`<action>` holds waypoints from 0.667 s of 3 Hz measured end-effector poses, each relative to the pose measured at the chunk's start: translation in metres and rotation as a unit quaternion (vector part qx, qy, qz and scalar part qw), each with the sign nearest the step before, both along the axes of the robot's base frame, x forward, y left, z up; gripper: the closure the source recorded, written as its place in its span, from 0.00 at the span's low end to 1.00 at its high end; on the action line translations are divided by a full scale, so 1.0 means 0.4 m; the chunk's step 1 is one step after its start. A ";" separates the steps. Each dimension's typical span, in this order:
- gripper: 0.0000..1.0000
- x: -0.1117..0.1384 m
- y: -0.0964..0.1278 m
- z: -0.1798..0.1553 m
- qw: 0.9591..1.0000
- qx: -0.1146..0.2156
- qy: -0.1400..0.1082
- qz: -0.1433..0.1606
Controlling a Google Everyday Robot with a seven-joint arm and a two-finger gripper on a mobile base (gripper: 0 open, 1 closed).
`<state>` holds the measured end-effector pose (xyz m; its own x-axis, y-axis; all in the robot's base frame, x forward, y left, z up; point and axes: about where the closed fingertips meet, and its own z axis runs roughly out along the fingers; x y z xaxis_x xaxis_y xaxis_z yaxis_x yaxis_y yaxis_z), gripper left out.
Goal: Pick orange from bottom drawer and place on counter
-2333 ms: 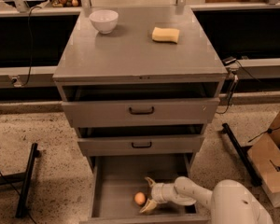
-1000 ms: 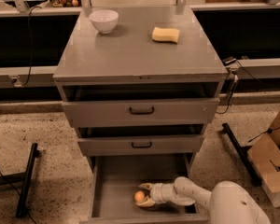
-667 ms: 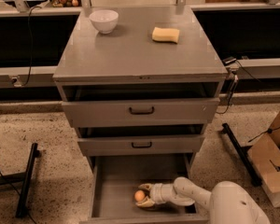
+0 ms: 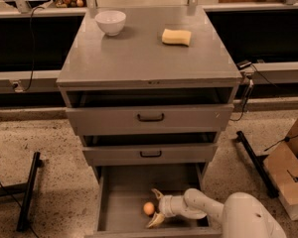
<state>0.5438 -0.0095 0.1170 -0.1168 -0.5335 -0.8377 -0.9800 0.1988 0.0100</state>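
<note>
The orange (image 4: 148, 208) lies on the floor of the open bottom drawer (image 4: 120, 192), near its front middle. My gripper (image 4: 155, 208) reaches into the drawer from the right on a white arm. It is open, with one fingertip behind the orange and the other fingertip (image 4: 153, 222) in front of it. The orange sits between the fingertips, just left of the wrist. The counter (image 4: 139, 53) is the grey top of the cabinet, high above the drawer.
A white bowl (image 4: 111, 22) stands at the counter's back left and a yellow sponge (image 4: 176, 36) at its back right. The two upper drawers (image 4: 150, 118) with black handles stand slightly open. A cardboard box (image 4: 288, 172) sits on the floor at the right and a black bar (image 4: 29, 190) at the left.
The gripper has barely moved in the bottom drawer, and its fingers still straddle the orange. The orange has stayed in about the same place.
</note>
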 end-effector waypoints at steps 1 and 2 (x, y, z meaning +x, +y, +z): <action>0.17 -0.003 0.006 -0.002 1.000 0.001 0.001 0.001; 0.42 -0.007 0.012 -0.003 1.000 0.002 0.002 0.003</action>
<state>0.5410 -0.0048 0.1156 -0.1178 -0.5307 -0.8393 -0.9810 0.1935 0.0153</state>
